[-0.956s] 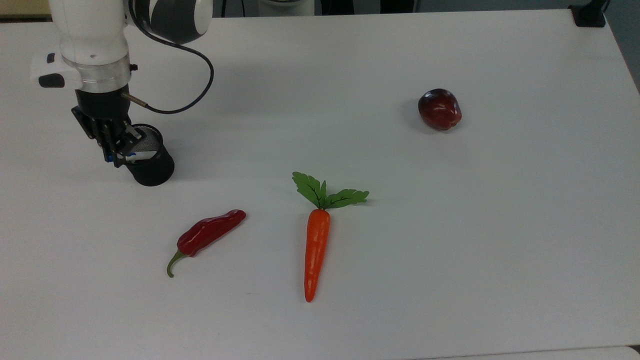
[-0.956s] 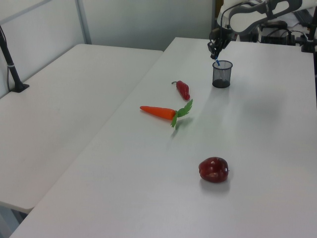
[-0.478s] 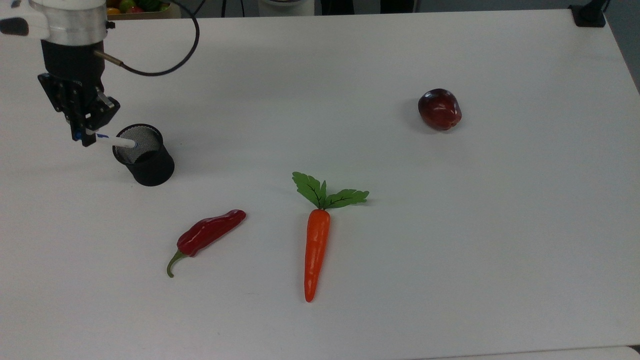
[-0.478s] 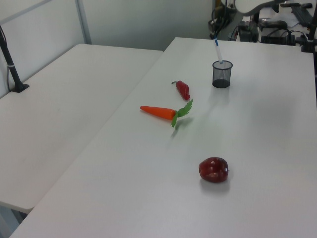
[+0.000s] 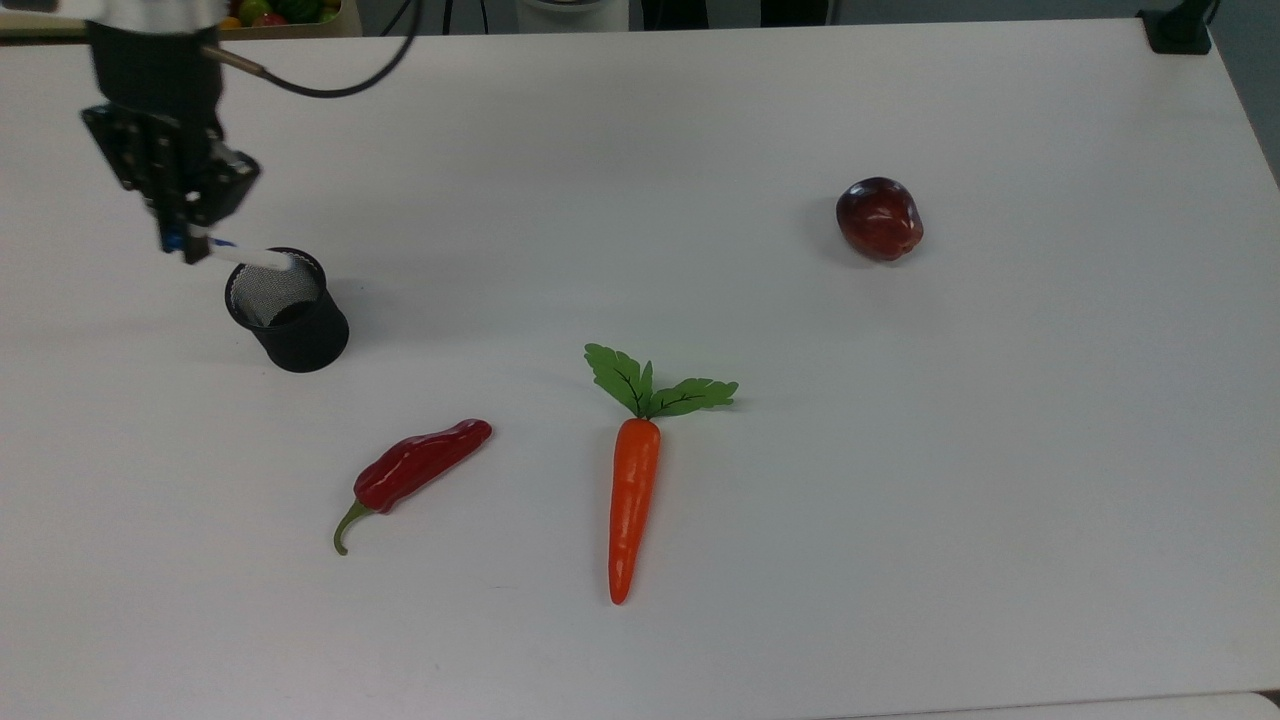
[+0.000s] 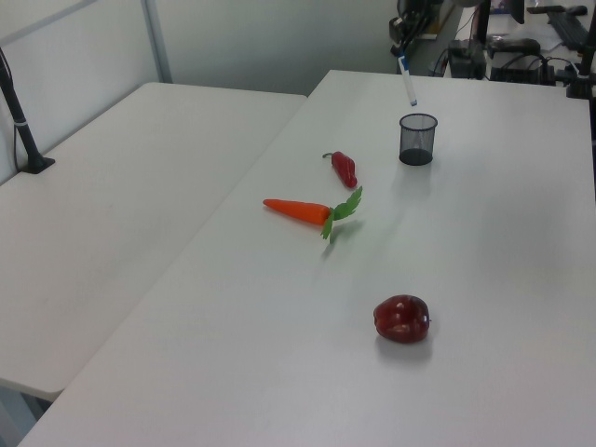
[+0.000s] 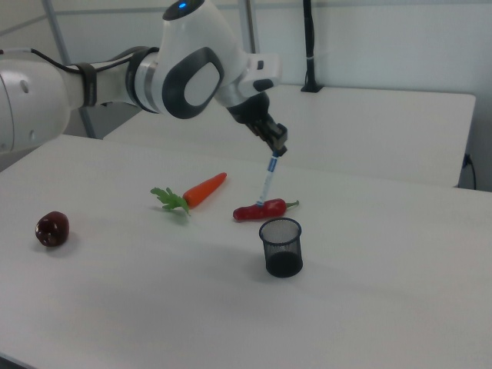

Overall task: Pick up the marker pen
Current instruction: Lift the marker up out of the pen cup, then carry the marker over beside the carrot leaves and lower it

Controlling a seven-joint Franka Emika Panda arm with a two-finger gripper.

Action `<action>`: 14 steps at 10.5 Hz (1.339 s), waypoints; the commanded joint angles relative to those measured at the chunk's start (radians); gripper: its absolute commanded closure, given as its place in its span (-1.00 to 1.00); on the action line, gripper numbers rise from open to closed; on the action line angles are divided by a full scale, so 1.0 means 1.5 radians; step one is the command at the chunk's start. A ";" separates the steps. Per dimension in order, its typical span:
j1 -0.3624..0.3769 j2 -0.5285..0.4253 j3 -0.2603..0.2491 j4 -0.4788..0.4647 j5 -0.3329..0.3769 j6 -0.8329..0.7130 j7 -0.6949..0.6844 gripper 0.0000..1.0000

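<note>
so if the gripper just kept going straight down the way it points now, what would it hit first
Probably the black mesh cup. The gripper points down, shut on the white marker pen with blue markings, whose lower end hangs just above the cup's rim. Depth is unclear, so the pen's end might miss the opening.

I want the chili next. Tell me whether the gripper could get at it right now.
Probably not yet: the gripper is shut on the marker pen above the mesh cup. The chili itself lies in the open, apart from the carrot.
</note>
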 commanded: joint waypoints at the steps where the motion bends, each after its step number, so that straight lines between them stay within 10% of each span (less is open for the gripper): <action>1: 0.086 -0.023 -0.002 -0.008 -0.007 -0.107 0.003 0.87; 4: 0.179 -0.022 0.008 -0.023 -0.012 -0.206 0.000 0.87; 9: 0.184 0.011 0.105 -0.058 -0.006 -0.221 0.000 0.86; 14: 0.207 0.067 0.106 -0.070 -0.006 -0.219 0.002 0.84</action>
